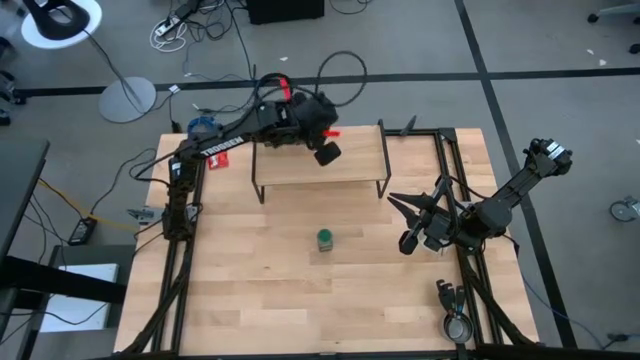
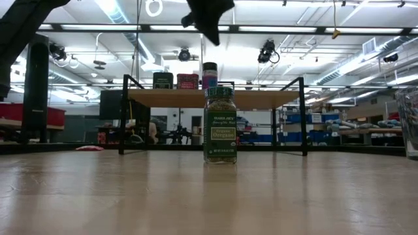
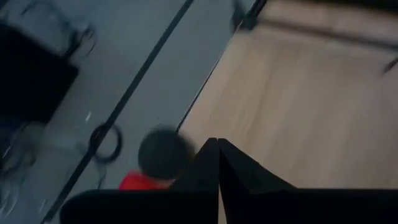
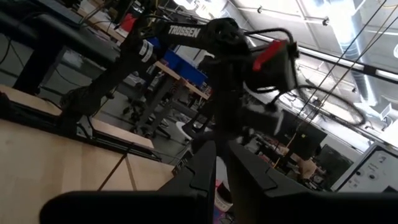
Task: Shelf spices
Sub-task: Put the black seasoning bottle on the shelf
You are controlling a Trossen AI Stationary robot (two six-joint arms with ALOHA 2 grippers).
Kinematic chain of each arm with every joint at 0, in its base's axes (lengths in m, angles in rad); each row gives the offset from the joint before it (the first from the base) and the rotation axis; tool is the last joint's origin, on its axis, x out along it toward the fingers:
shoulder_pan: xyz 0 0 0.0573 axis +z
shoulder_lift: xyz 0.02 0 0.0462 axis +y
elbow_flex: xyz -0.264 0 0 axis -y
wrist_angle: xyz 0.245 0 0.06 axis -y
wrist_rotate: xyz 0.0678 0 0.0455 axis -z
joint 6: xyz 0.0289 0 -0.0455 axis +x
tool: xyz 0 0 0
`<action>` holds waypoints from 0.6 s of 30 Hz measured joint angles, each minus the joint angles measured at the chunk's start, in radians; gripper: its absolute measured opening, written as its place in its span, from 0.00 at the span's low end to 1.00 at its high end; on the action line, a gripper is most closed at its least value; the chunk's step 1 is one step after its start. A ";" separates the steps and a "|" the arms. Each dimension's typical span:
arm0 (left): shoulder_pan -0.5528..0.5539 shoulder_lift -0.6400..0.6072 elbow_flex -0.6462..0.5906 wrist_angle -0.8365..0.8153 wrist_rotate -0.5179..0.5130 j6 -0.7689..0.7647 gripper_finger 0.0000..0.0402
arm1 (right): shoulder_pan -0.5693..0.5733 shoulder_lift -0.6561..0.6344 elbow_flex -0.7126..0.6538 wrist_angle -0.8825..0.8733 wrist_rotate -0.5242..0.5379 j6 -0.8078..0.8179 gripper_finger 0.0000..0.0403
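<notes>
On the table's middle stands the green jar (image 1: 325,239) (image 2: 220,124) on its base, touched by nothing. Behind it is the shelf (image 1: 320,165) (image 2: 215,98); on its plank stand an olive tin (image 2: 162,80), a red tin (image 2: 187,81) and a black-capped jar (image 2: 209,74). My left gripper (image 1: 327,154) (image 2: 208,19) (image 3: 217,149) hangs shut and holding nothing above the shelf, slanting down, just over the jar's cap (image 3: 163,152) and the red tin (image 3: 142,181). In the high view the arm hides these three. My right gripper (image 1: 400,200) (image 4: 219,152) waits shut at the shelf's right end.
A flat red-and-white packet (image 1: 216,160) lies left of the shelf, partly under the left arm. A glass container (image 1: 458,326) (image 2: 411,124) stands at the table's near right corner. Bare tabletop (image 1: 250,280) lies around the green jar.
</notes>
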 joint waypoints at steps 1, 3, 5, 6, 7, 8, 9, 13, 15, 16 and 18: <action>-0.005 0.000 -0.019 -0.011 -0.022 -0.017 0.01 | 0.000 0.000 0.000 -0.001 0.000 0.000 0.10; -0.012 0.001 -0.055 -0.023 -0.050 -0.033 0.01 | 0.000 0.000 0.000 -0.002 0.000 0.000 0.10; -0.017 0.003 -0.088 -0.023 -0.054 -0.036 0.00 | 0.000 0.000 0.000 -0.008 0.000 0.001 0.10; -0.017 0.002 -0.108 -0.010 -0.055 -0.037 0.00 | 0.000 0.000 0.000 -0.014 0.000 0.003 0.10; -0.018 0.001 -0.130 0.006 -0.054 -0.037 0.00 | 0.000 0.000 0.000 -0.017 0.000 0.002 0.10; -0.018 0.001 -0.151 0.015 -0.054 -0.037 0.00 | 0.000 0.000 0.000 -0.017 0.000 0.002 0.10; -0.017 0.001 -0.172 0.018 -0.054 -0.041 0.00 | 0.000 0.000 0.000 -0.017 0.002 0.002 0.10; -0.017 0.002 -0.241 0.050 -0.053 -0.055 0.00 | 0.000 0.000 0.000 -0.016 0.022 0.000 0.10; -0.017 0.002 -0.269 0.072 -0.053 -0.055 0.00 | 0.000 0.000 0.000 -0.017 0.030 -0.006 0.10; -0.017 0.002 -0.281 0.078 -0.052 -0.056 0.00 | 0.000 0.000 0.000 -0.017 0.032 -0.006 0.10; -0.020 0.002 -0.302 0.104 -0.046 -0.055 0.00 | 0.000 0.000 0.000 -0.018 0.034 -0.006 0.10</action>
